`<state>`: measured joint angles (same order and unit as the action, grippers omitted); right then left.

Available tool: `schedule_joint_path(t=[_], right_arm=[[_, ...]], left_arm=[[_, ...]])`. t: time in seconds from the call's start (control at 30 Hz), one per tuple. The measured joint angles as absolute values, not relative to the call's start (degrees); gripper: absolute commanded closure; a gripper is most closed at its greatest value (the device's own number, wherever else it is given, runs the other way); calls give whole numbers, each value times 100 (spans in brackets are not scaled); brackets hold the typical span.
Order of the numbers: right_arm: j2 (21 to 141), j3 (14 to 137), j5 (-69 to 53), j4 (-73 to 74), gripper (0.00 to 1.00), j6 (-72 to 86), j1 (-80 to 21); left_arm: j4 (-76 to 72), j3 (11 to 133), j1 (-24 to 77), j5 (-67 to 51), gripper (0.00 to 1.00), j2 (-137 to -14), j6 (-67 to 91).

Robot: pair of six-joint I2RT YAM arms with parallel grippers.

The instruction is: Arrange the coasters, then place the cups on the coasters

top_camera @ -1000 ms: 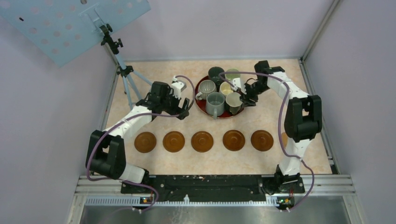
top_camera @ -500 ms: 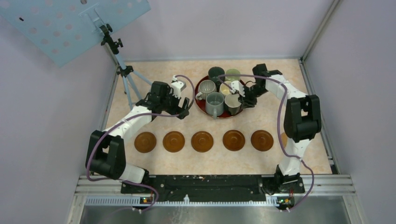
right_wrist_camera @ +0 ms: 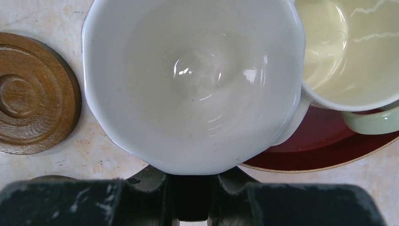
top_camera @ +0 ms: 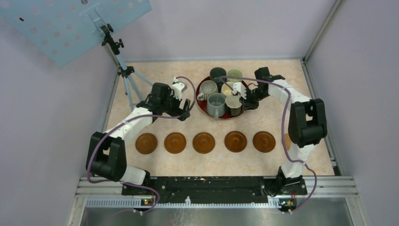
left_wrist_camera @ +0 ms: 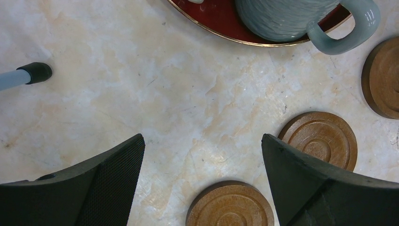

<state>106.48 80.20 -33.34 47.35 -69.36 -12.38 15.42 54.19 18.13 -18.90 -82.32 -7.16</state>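
Several brown coasters (top_camera: 203, 142) lie in a row across the near table; one more (top_camera: 286, 140) peeks out behind the right arm. Several cups stand on the dark-red tray (top_camera: 201, 106), among them a ribbed grey cup (top_camera: 217, 104) and a cream-yellow cup (top_camera: 228, 89). My right gripper (top_camera: 242, 100) is shut at the right side of a pale grey cup (top_camera: 234, 101) at the tray's front right. That cup (right_wrist_camera: 193, 84) fills the right wrist view, and my right gripper (right_wrist_camera: 193, 181) shows just below its rim. My left gripper (left_wrist_camera: 202, 141) hangs open over bare table left of the tray, above two coasters (left_wrist_camera: 230, 205).
A camera tripod (top_camera: 123, 73) stands at the back left, one foot (left_wrist_camera: 35, 71) close to my left gripper. A blue perforated panel (top_camera: 70, 23) hangs above it. Walls and rails close in the table on three sides.
My right gripper has reached slightly left and its jaws have closed at the pale grey cup. The left arm and the coasters have not moved.
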Motion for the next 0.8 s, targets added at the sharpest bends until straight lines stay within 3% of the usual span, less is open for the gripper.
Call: schedule_joint_path(t=[0.4, 0.8], right_arm=[[9684, 7758, -3743, 4418, 100, -5830, -639], [8086, 7275, -3765, 5116, 100, -5704, 1225]], left_arm=[[1542, 5417, 1809, -2005, 1, -8208, -716], [1894, 5673, 1804, -2707, 1, -8213, -919]])
